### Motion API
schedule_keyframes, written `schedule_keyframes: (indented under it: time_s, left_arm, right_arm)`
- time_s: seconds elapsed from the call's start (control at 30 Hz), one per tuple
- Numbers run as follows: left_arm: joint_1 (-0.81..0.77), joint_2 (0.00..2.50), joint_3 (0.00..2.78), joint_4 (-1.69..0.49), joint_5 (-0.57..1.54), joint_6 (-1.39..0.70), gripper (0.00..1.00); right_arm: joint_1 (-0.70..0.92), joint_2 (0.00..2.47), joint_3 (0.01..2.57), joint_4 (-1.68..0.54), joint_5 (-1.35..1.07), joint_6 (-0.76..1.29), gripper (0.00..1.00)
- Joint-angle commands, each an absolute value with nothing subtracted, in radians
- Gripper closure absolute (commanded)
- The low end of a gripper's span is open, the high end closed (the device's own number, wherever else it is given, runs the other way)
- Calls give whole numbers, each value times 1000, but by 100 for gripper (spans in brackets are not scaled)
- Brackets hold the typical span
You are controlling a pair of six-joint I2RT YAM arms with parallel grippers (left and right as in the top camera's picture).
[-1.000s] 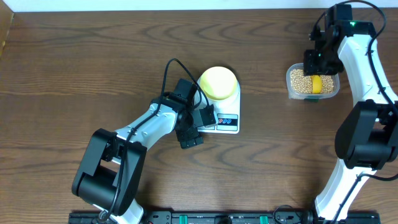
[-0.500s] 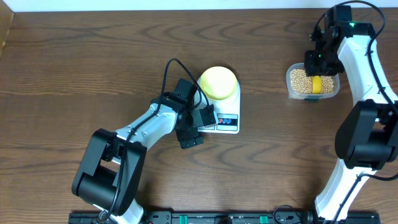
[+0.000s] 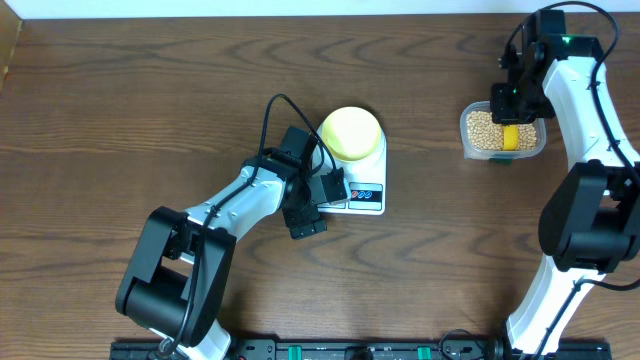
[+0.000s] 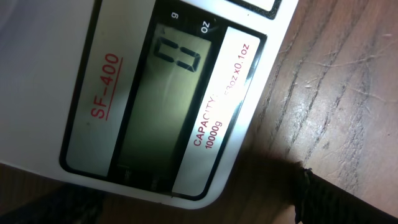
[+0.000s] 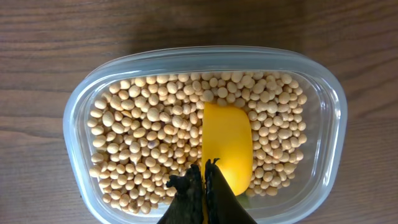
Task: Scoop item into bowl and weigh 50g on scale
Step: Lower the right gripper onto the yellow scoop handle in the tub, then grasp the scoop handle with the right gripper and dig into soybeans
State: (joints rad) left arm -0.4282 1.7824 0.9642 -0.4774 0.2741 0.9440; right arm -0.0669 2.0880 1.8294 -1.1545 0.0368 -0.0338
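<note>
The pale yellow bowl stands on the white scale at the table's middle. In the left wrist view the scale fills the left of the frame and its display reads 0. My left gripper is open at the scale's front left corner, its fingers barely showing at the bottom edge. The tan beans fill a clear tub at the far right. My right gripper is shut on the handle of the bright yellow scoop, which lies in the beans.
The clear tub sits near the table's right edge, with the right arm beside it. The left arm stretches across the front left of the table. A black cable loops above the left wrist.
</note>
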Motion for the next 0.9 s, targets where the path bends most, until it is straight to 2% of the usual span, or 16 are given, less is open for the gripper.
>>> schedule_keyframes:
  time_s: [0.0,0.2,0.33,0.4,0.47,0.53,0.6,0.63,0.67,0.87]
  left_arm:
    - [-439,1842,954,-480,294,975,2]
    - [-439,1842,954,-480,294,975,3]
    - [-439,1842,954,-480,294,975,2]
    - [-439,1842,954,-480,294,975,2]
    - [-439,1842,954,-480,294,975,2]
    - [-439,1842,954,-480,294,975,2]
    - [-439,1842,954,-480,294,975,3]
    - [-439,1842,954,-480,294,975,2]
    - [-439,1842,954,-480,294,975,2]
    - [-439,1842,954,-480,294,975,2]
  right_arm:
    - [-94,2096,1824,-1159,44,-35,99]
    - [-160,2096,1824,-1172,-148,-88,99]
    - [-195,2096,1824,-1172,-179,-89,99]
    - [-203,2096,1824,-1179,-179,-93,95]
    - [-204,2096,1824,-1188,-179,-92,87]
    - [-201,2096,1824,-1193,-179,-92,86]
    - [-200,2096,1824,-1193,-179,-92,89]
    - [-200,2096,1824,-1193,-179,-92,98]
    - [-200,2096,1824,-1193,-179,-92,99]
    - [-200,2096,1825,-1193,-192,-93,99]
